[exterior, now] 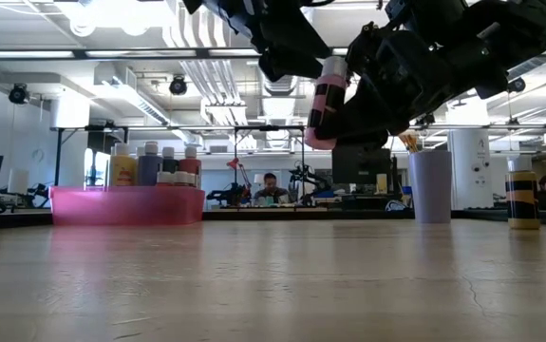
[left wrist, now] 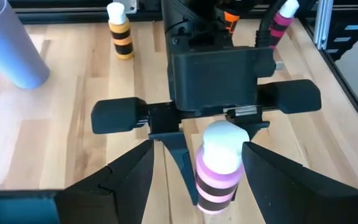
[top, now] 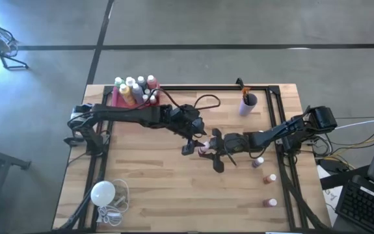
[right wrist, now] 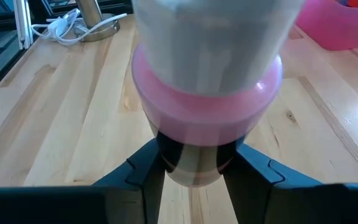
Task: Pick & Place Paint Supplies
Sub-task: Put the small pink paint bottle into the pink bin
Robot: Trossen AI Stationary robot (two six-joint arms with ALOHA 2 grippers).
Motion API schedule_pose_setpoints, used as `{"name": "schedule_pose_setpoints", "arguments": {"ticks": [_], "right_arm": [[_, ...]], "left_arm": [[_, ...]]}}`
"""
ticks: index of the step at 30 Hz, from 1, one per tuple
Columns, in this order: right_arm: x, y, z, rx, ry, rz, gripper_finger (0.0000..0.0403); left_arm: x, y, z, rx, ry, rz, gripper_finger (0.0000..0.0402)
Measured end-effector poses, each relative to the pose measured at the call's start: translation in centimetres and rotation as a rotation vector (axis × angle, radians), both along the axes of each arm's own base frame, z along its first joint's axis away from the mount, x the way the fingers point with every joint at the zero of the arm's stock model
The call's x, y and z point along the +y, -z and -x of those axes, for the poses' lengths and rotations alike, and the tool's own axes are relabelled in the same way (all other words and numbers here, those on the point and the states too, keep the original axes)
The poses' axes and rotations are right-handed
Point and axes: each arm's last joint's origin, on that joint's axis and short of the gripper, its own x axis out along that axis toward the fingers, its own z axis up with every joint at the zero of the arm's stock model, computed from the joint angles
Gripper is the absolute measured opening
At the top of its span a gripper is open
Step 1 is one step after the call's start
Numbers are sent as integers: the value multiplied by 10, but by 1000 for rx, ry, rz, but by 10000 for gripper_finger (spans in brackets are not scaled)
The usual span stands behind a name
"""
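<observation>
The pink plastic paint bottle with dark bands and a white cap (left wrist: 219,171) is off the wood, held in the air near the middle of the desk (top: 160,195). The right tool (right wrist: 191,163) is clamped on the bottle's lower end, its dark fingers pressing either side. The left tool (left wrist: 197,163) faces it with its fingers spread wide on either side of the white cap, not visibly touching it. From this I judge the bottle to be at a handover between the arms, with the grip not yet passed across.

The pink translucent tray (top: 119,99) sits at the desk's far left corner and already holds a cluster of white-capped paint bottles (top: 134,90) in yellow, purple, red and other colours, so much of the sorting looks done.

Left to do, as far as I can see: four small white-capped bottles (top: 265,179) stand in a line near the desk's right edge, and the pale lilac cup (top: 248,104) with thin dark brushes (top: 242,86) stands near the far right corner, apart from the tray. Whether the cup is the brushes' proper place I cannot tell.

A white round bulb with a cord (top: 103,193) lies at the near left corner.
</observation>
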Motion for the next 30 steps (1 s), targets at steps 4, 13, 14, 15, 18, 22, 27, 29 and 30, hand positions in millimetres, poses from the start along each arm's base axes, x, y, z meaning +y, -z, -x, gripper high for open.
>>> {"name": "schedule_pose_setpoints", "arguments": {"ticks": [4,13,14,15,18,22,27,29,30], "right_arm": [[0,0,0,0,0,0,136],[0,1,0,7,0,1,135],[0,1,1,10,0,1,137],[0,1,1,9,1,1,137],[0,1,1,12,1,2,136],[0,3,1,26,1,3,131],[0,4,1,30,1,4,133],[0,4,1,30,1,4,136],[0,4,1,30,1,4,137]], "left_arm": [[0,0,0,2,-7,10,248],[-7,14,-12,46,46,56,248],[-8,15,-14,49,48,55,248],[-8,16,-15,59,49,54,248],[-8,21,-21,76,49,54,248],[-7,22,-25,88,50,48,248],[-7,20,-26,95,50,48,248],[-7,21,-25,99,50,49,248],[-7,21,-25,99,50,49,248]]}}
